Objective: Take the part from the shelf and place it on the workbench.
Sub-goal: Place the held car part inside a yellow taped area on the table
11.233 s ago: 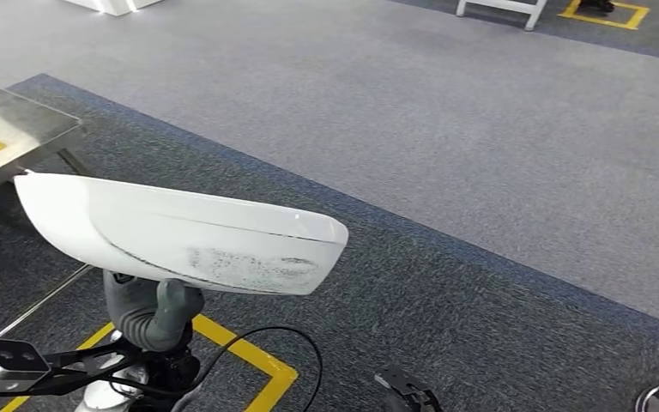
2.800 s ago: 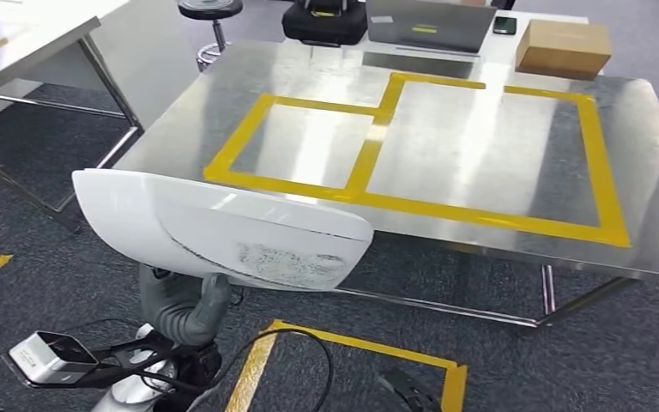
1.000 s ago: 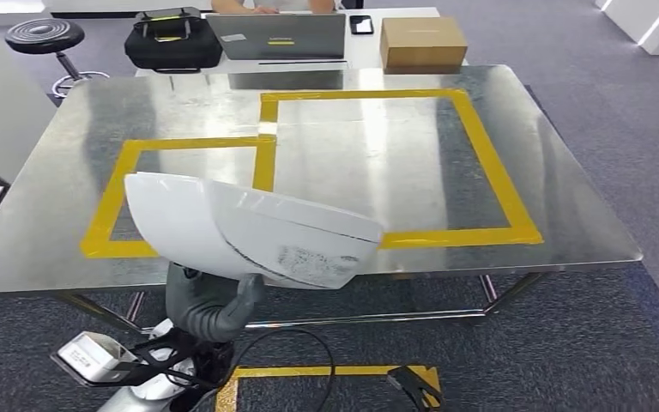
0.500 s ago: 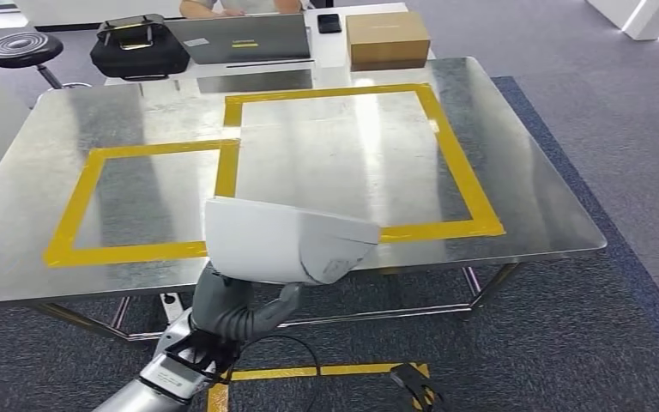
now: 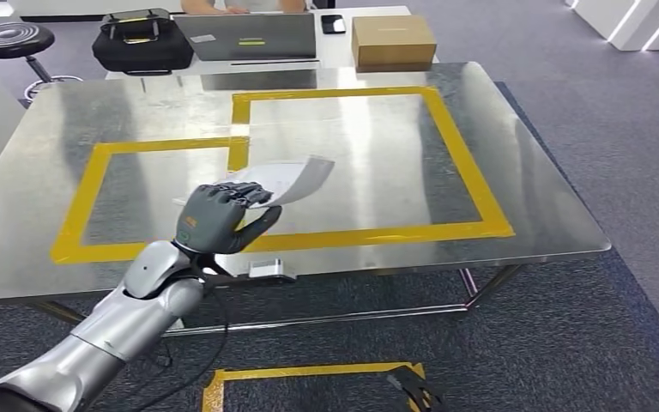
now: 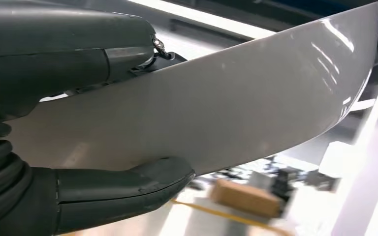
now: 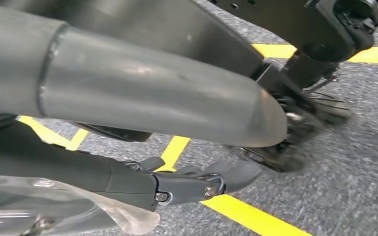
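A laptop [image 5: 246, 38], a black bag [image 5: 142, 43], a cardboard box [image 5: 393, 41] and a stool [image 5: 13, 40] line the far side of the steel worktop [image 5: 532, 172], marked with yellow tape [image 5: 463, 154]. The left hand [image 5: 219, 219] grips the white part [image 5: 296, 176] above the worktop's near half. The wrist view shows the thumb [image 6: 128, 184] under its curved shell. The right hand [image 7: 197, 184] hangs over carpet, fingers extended, holding nothing.
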